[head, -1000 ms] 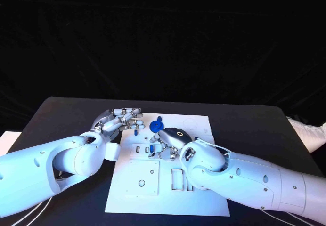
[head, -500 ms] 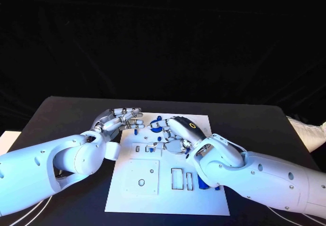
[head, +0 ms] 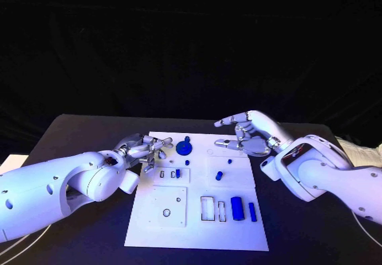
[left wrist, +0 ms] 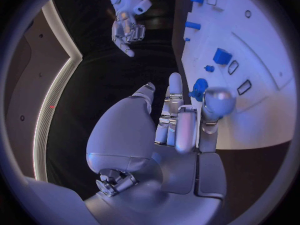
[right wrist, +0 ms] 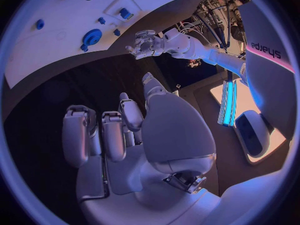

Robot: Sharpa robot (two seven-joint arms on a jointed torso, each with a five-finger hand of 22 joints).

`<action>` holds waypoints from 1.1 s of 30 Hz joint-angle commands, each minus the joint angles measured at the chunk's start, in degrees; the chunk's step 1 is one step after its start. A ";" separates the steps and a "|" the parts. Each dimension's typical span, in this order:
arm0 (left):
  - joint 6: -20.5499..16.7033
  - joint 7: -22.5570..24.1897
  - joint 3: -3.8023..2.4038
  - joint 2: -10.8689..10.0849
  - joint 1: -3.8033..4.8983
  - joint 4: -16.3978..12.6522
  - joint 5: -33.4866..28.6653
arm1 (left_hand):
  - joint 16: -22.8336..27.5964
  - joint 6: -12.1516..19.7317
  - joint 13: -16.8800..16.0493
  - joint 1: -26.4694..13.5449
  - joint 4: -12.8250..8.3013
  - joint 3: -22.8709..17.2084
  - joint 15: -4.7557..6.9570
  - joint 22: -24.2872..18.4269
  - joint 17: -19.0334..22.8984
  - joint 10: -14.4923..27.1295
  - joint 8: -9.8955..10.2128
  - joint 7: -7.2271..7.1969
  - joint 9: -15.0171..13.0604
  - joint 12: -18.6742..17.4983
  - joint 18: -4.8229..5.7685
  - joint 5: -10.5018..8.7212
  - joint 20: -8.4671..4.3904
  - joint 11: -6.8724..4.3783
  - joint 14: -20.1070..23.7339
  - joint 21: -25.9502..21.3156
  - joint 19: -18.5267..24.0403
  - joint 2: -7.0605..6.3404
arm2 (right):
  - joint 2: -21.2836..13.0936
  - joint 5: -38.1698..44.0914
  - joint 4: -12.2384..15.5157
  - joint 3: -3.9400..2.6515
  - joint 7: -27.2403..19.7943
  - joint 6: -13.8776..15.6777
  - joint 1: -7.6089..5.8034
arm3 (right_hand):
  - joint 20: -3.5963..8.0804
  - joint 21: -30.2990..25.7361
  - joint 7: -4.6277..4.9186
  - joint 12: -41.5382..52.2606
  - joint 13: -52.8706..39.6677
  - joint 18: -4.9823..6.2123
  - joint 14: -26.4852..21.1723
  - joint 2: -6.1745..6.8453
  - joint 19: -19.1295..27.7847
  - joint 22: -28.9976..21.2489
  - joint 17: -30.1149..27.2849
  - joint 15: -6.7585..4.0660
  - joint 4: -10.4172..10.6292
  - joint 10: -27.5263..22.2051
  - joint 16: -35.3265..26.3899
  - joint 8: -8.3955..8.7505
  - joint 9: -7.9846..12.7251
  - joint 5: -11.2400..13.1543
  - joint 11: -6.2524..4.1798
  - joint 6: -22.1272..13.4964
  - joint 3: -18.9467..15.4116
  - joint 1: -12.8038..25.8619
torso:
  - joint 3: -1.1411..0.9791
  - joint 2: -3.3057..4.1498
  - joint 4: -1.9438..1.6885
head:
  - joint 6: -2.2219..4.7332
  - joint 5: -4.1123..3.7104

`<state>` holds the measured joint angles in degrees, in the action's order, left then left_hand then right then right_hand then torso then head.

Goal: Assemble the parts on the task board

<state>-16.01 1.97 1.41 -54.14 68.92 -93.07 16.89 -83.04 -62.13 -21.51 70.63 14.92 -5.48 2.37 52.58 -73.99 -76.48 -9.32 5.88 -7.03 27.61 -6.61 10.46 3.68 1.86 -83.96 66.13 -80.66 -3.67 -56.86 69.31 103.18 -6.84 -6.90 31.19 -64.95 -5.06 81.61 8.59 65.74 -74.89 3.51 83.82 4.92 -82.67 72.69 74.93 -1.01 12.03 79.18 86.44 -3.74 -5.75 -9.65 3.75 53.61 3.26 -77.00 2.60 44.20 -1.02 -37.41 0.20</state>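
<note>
Since a second ago, my right hand has lifted off the task board to hover by its far right corner, fingers loosely spread, holding nothing. My left hand stays at the board's left edge, fingers curled, empty. Blue parts rest on the board.

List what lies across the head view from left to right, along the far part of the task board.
Left hand at the task board's left edge → round blue part on the board → small blue part → right hand, raised off the board's right side.
</note>
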 commanded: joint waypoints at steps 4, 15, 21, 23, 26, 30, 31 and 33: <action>13.16 -23.21 -0.10 1.23 2.53 0.74 24.94 | -6.96 -0.63 -23.45 -2.66 1.72 4.61 0.24 9.86 -16.01 3.24 -5.72 -0.71 -3.98 23.79 1.59 -2.64 -0.40 -1.17 -6.04 7.92 0.54 2.41 | -2.18 -8.57 -0.92 0.02 -1.51 -2.01 -0.47 | -0.08 -0.28 0.12 -0.11 0.04 0.07 4.74 -0.28 0.13 -0.01 8.98 0.23 -0.06 -0.36 -0.42 -0.27 -0.09 -0.28 -0.14 0.58 0.27 -0.40 | -0.77 -0.93 0.45 | -0.38 1.06; 18.49 -36.52 -0.10 5.75 6.26 2.32 41.98 | -6.96 2.62 -43.93 -1.15 1.73 9.55 1.99 23.39 -16.01 -1.51 -18.11 -2.89 -15.73 42.43 3.76 -2.80 -1.60 -2.93 -6.04 16.62 -3.51 5.45 | -3.27 -14.82 -4.96 0.03 -0.87 -0.26 -0.68 | 0.11 -0.86 -0.20 -1.32 0.96 0.29 4.48 -1.07 0.57 -1.06 7.98 -0.01 -0.31 -0.95 -1.17 -0.81 -0.35 -0.86 -0.43 1.94 0.18 -0.89 | -1.36 -1.42 1.08 | -0.76 2.32; 24.60 -38.43 -0.10 8.49 7.11 3.98 47.17 | -6.96 4.14 -44.71 -5.38 1.80 13.48 2.12 23.96 -16.01 -1.41 -21.39 -3.26 -19.87 42.84 3.80 -7.06 -1.78 -3.15 -6.04 16.89 -3.48 6.15 | -3.32 -15.36 -6.08 0.05 -0.50 -0.17 -0.68 | 0.12 -0.91 -0.20 -1.42 1.03 0.30 4.46 -1.10 0.60 -1.14 7.91 -0.02 -0.32 -1.01 -1.22 -0.80 -0.35 -0.89 -0.44 1.94 0.18 -0.91 | -1.37 -1.42 1.24 | -0.95 2.41; 25.59 -38.69 -0.10 9.15 7.36 4.51 47.91 | -6.96 4.62 -44.91 -5.77 1.77 14.52 2.18 24.17 -16.01 -1.42 -22.36 -3.35 -21.23 42.94 3.83 -7.45 -1.89 -3.30 -6.04 16.99 -3.52 6.20 | -3.29 -15.43 -6.32 0.06 -0.38 -0.18 -0.68 | 0.12 -0.91 -0.20 -1.42 1.03 0.30 4.46 -1.10 0.60 -1.14 7.91 -0.02 -0.32 -1.01 -1.22 -0.80 -0.35 -0.89 -0.44 1.94 0.18 -0.91 | -1.39 -1.40 1.21 | -1.00 2.39; 26.75 -38.98 -0.10 10.30 7.75 5.60 48.56 | -6.96 4.97 -45.27 -6.52 1.83 15.75 2.34 24.60 -16.01 -1.57 -23.22 -3.52 -22.46 43.19 3.91 -7.64 -1.99 -3.39 -6.04 17.19 -3.66 6.08 | -3.19 -15.49 -6.62 0.07 -0.23 -0.22 -0.68 | 0.12 -0.91 -0.20 -1.42 1.03 0.30 4.46 -1.10 0.60 -1.14 7.91 -0.02 -0.32 -1.01 -1.22 -0.80 -0.35 -0.89 -0.44 1.94 0.18 -0.91 | -1.34 -1.38 1.16 | -1.01 2.38; 28.16 -39.24 -0.08 11.86 8.22 7.05 48.72 | -6.96 5.42 -45.73 -8.13 1.81 17.74 2.58 25.12 -16.01 -1.78 -24.20 -3.77 -23.87 43.52 4.01 -7.78 -2.30 -3.67 -6.04 17.45 -3.83 6.03 | -2.97 -15.52 -6.90 0.08 -0.02 -0.27 -0.66 | 0.12 -0.95 -0.20 -1.42 1.04 0.32 4.44 -1.10 0.63 -1.21 7.86 -0.02 -0.33 -1.01 -1.26 -0.80 -0.35 -0.90 -0.44 1.95 0.16 -0.92 | -1.35 -1.38 1.02 | -1.06 2.36; 28.57 -39.31 -0.07 12.19 8.32 7.37 48.75 | -6.96 5.52 -45.85 -8.48 1.82 18.14 2.67 25.24 -16.01 -1.85 -24.37 -3.83 -24.13 43.61 4.04 -7.80 -2.35 -3.69 -6.04 17.51 -3.87 6.08 | -2.88 -15.51 -6.99 0.09 0.02 -0.28 -0.65 | 0.13 -0.96 -0.20 -1.44 1.05 0.32 4.44 -1.11 0.64 -1.23 7.84 -0.02 -0.32 -1.02 -1.28 -0.80 -0.35 -0.91 -0.44 1.95 0.15 -0.91 | -1.36 -1.37 1.02 | -1.02 2.45; 29.48 -39.51 -0.05 12.76 8.46 7.93 48.80 | -6.96 5.68 -46.02 -8.88 1.83 18.70 2.74 25.40 -16.01 -1.93 -24.62 -3.89 -24.53 43.73 4.07 -7.80 -2.43 -3.75 -6.04 17.59 -3.93 6.21 | -2.69 -15.45 -7.16 0.10 0.09 -0.31 -0.63 | 0.13 -0.97 -0.20 -1.46 1.07 0.32 4.43 -1.11 0.65 -1.25 7.82 -0.02 -0.32 -1.03 -1.29 -0.80 -0.35 -0.92 -0.44 1.96 0.14 -0.91 | -1.34 -1.32 1.12 | -1.11 2.67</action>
<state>9.55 -36.20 1.36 -41.61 77.28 -85.38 63.91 -89.83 -56.77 -67.50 62.14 16.76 13.09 4.72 74.94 -74.93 -78.31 -33.69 2.01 -31.52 71.21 -3.12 2.82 1.65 -1.47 -83.89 83.57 -84.16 2.65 -59.66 54.19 96.09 -6.74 -7.11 30.85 -65.60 -4.83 80.95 8.47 64.62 -73.90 3.50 83.83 4.24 -82.45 71.53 74.91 -1.02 12.02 78.67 85.43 -4.18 -6.02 -10.32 3.24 55.19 3.26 -77.67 1.23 42.82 0.07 -38.46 2.64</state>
